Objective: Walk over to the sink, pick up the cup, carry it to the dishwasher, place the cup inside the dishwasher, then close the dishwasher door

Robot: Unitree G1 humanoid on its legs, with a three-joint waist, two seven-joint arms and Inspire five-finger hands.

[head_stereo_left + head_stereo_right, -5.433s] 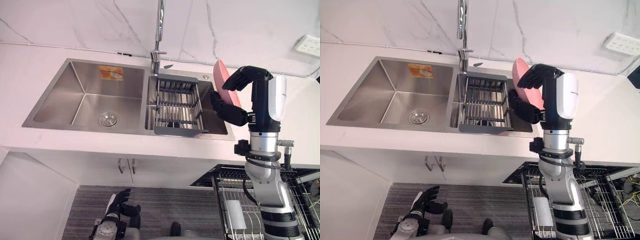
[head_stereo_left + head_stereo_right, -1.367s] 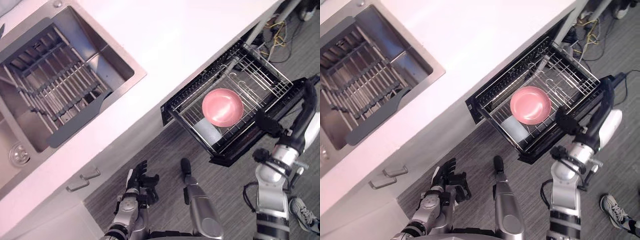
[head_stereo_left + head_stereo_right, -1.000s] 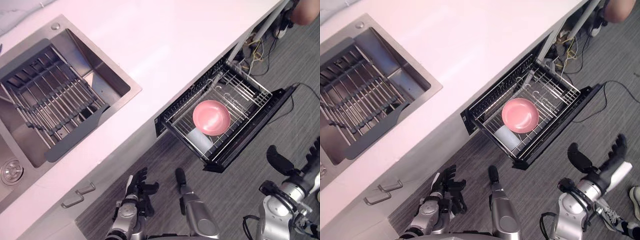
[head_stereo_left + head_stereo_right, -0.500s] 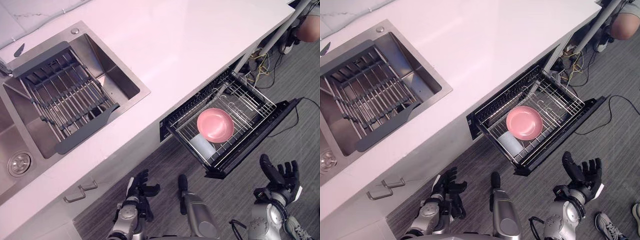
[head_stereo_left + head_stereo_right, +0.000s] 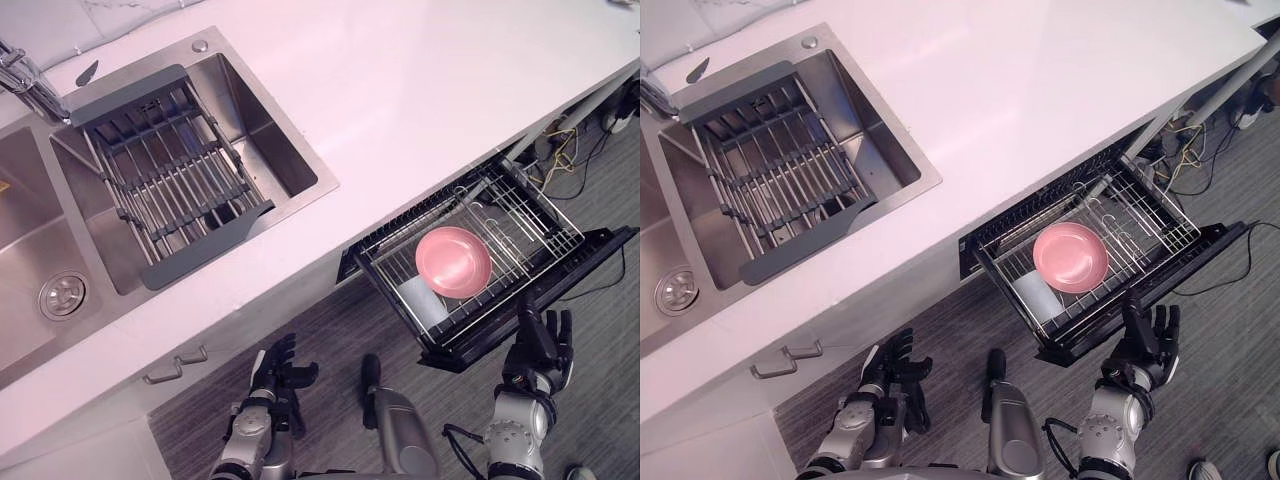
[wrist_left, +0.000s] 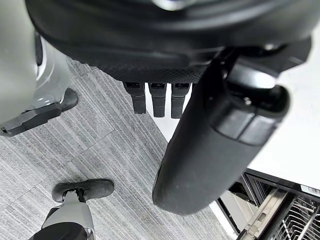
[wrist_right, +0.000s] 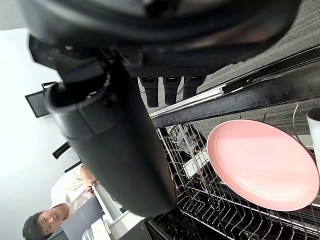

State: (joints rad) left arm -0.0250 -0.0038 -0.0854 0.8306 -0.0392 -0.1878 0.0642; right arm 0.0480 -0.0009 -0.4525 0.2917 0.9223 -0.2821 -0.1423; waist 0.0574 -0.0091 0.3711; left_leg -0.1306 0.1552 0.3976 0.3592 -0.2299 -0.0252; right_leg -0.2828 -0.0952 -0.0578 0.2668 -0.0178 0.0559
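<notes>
**Pink plate in the open dishwasher, both robot hands empty**

Left eye view: a pink plate (image 5: 453,262) lies flat in the dishwasher rack (image 5: 520,210), with a white container (image 5: 413,300) just beside it. The rack juts out from under the worktop (image 5: 400,100), above the lowered dishwasher door (image 5: 585,262). The right robot hand (image 5: 541,345) stands upright at the door's front edge, fingers straight and spread, holding nothing. I cannot tell whether it touches the door. The left robot hand (image 5: 275,372) hangs low over the grey floor (image 5: 340,320), fingers loosely spread. The sink (image 5: 40,230) and its drainer rack (image 5: 170,190) are well apart from the dishwasher.

Left wrist view: the fingers (image 6: 159,102) are straight, with nothing in them.

Right wrist view: straight fingers (image 7: 171,90) point towards the rack's dark front bar, with the plate beyond it. A person (image 7: 55,210) shows further off.
</notes>
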